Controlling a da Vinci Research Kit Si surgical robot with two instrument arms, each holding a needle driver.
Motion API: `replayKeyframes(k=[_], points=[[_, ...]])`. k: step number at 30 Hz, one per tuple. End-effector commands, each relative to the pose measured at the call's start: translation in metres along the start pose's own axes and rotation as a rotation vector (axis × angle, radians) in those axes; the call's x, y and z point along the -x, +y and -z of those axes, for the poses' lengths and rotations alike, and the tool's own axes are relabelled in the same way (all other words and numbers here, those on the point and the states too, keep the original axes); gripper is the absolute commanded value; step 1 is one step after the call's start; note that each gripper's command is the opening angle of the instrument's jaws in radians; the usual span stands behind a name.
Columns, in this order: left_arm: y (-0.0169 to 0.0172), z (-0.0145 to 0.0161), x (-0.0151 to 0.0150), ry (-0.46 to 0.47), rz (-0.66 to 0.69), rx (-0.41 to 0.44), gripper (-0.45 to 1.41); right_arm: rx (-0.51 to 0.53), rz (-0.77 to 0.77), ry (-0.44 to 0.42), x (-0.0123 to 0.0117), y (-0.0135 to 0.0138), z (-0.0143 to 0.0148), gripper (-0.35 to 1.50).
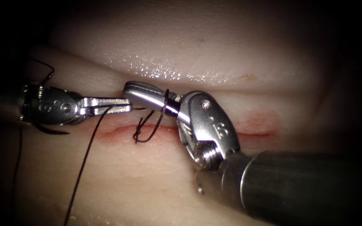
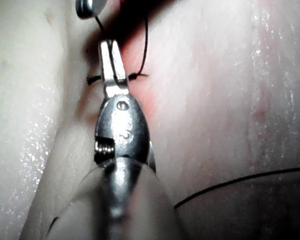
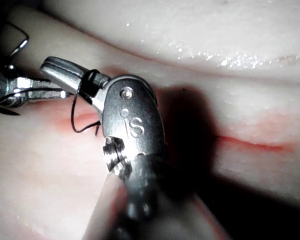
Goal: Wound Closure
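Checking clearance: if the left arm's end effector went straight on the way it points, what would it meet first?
Probably the right arm's shiny steel end effector, thin dark thread looped around it; the left arm's slim steel end effector points at it, nearly touching. Depth unclear.

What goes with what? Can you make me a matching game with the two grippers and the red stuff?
Things:
1. left gripper
2. right gripper
3. red fluid

States:
a. lies along the cut
b. shut on the thread
c. has thread looped round it

Pairs: 1-b, 2-c, 3-a.
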Motion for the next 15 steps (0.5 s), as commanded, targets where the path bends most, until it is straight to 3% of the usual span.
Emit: replayKeyframes(k=[1,5,8,13,15], points=[[0.0006,-0.0006,0.0006,0.004,0.004,-0.001,-0.45,0.012,-0.003,0.005,0.0007,0.0001,-0.0006,-0.32],[0.0020,-0.0014,0.0005,0.013,0.008,0.008,-0.45,0.068,-0.005,0.011,0.0005,0.0005,-0.0008,-0.20],[0.0032,-0.0026,0.0005,0.025,0.012,0.020,-0.45,0.109,-0.010,-0.025,0.0005,0.0008,-0.0012,0.05],[0.0046,-0.0041,0.0002,0.038,0.017,0.032,-0.45,0.163,-0.067,-0.185,0.0014,0.0006,-0.0020,0.32],[0.0049,-0.0044,-0.0001,0.041,0.018,0.035,-0.45,0.177,-0.079,-0.251,0.0019,0.0006,-0.0021,0.34]])
